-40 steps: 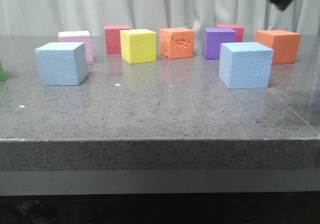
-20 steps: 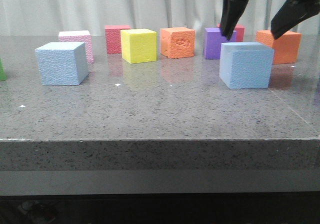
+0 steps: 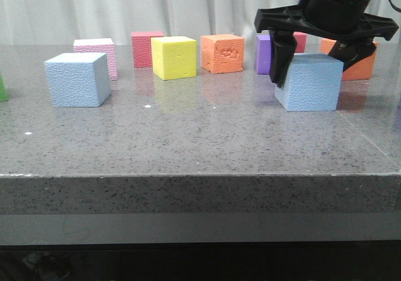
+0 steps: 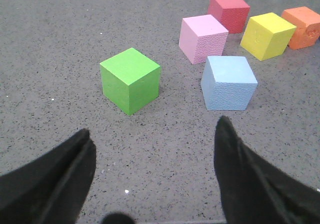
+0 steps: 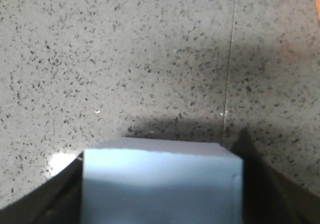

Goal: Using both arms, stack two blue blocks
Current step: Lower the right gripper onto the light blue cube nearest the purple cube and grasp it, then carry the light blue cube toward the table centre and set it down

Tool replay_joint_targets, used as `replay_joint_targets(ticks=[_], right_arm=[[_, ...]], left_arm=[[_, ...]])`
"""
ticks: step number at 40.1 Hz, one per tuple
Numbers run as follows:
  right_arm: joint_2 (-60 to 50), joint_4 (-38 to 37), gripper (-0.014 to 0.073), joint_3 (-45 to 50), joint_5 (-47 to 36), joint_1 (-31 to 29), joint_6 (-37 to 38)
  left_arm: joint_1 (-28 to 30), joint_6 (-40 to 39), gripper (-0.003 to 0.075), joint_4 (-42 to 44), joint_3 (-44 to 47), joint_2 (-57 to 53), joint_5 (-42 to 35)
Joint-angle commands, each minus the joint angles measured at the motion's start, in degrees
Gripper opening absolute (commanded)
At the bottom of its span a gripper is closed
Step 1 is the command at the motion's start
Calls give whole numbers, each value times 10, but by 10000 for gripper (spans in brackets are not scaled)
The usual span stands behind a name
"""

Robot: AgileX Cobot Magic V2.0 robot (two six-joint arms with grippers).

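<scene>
One blue block (image 3: 78, 79) stands on the table at the left; it also shows in the left wrist view (image 4: 229, 83). The other blue block (image 3: 310, 84) stands at the right. My right gripper (image 3: 311, 68) is lowered over it, jaws open, one finger (image 3: 279, 62) at its left side and the other at its right. In the right wrist view the block (image 5: 160, 184) fills the gap between the right gripper's (image 5: 162, 204) fingers; I cannot tell whether they touch it. My left gripper (image 4: 154, 129) is open and empty above bare table, short of the left block.
A green cube (image 4: 130, 79) stands left of the left blue block. Behind, in a row: pink (image 3: 95, 56), red (image 3: 146, 48), yellow (image 3: 173, 57), orange (image 3: 222, 52), purple (image 3: 264, 52) and another orange cube (image 3: 360, 65). The table's front edge (image 3: 200, 176) is near.
My right gripper came in from the upper right and dropped down over the right blue block, its fingers now beside the block. The blocks have not moved.
</scene>
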Motion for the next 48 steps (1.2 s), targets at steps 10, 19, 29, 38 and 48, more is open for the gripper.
replay_joint_targets(ticks=[10,19,29,38,48], right_arm=[[-27,-16,455,-77,8,67,30],[14,-96,455,-146,76,117,171],[51,-184,458,-166,79,167,291],[64,-187,575,-166,60,172,291],[57,-178,653,-171,57,173,289]], left_arm=[[-4,0,495,-7,-19,6,-48],[-5,0,495,-7,-19,12,-60],[-45,0,495,2,-19,13,-58],[-53,0,495,10,-19,13,-51],[-53,0,495,11,-19,13,-51]])
